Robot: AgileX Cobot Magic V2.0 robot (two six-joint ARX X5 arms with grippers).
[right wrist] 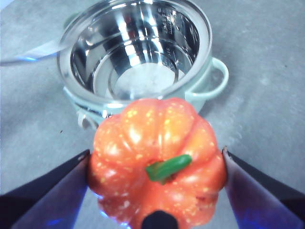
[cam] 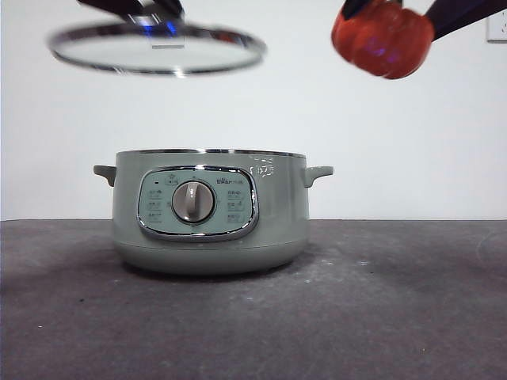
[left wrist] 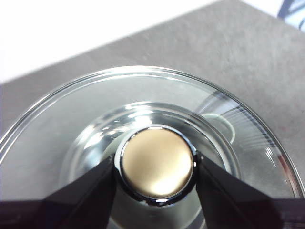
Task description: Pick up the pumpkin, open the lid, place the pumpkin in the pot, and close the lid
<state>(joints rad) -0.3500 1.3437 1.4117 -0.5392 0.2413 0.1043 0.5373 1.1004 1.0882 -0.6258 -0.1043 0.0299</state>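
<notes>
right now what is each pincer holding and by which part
Left pincer grips the lid by its knob; right pincer clamps the pumpkin across its ribbed sides.

We are looking at a dark grey counter (cam: pixel 396 317) that is spreading across the lower part of the front view, its surface matte and mottled with paler scuffs. Behind the counter a plain white wall (cam: pixel 396 142) is rising and filling the rest of that view. High on the wall, far above the counter's right end, a white wall plate (cam: pixel 497 28) is showing only in part, cut by the picture's edge; we cannot tell what kind it is. In both wrist views the same grey counter (left wrist: pixel 228 52) is lying underneath, speckled and slightly rough.
</notes>
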